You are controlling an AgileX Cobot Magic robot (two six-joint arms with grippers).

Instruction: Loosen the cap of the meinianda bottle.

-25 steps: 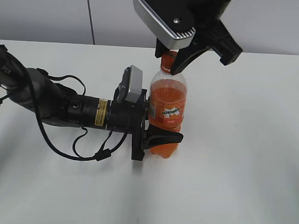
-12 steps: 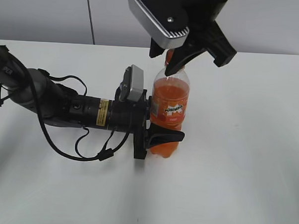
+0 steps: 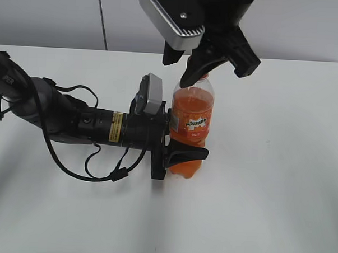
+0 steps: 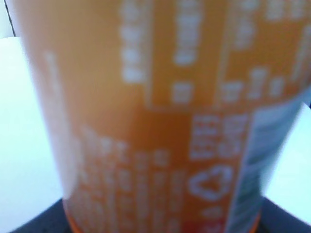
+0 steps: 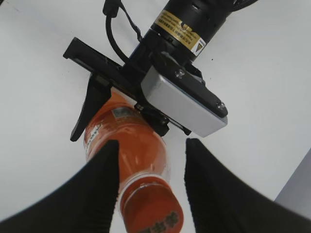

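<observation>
Over the past second the right pincer point(image 3: 198, 72) has shifted left and slightly up above the meinianda bottle point(image 3: 190, 124), which stands upright on the white table point(image 3: 279, 165). Its fingers are spread either side of the cap point(image 5: 154, 212) without clearly touching it, so the cap sits directly between them, on the bottle's vertical axis. Reaching in from the side, the left pincer point(image 3: 176, 152) is clenched around the bottle's lower body, steadying it. The right arm is plainly the nearer one for closing on the cap and twisting.
</observation>
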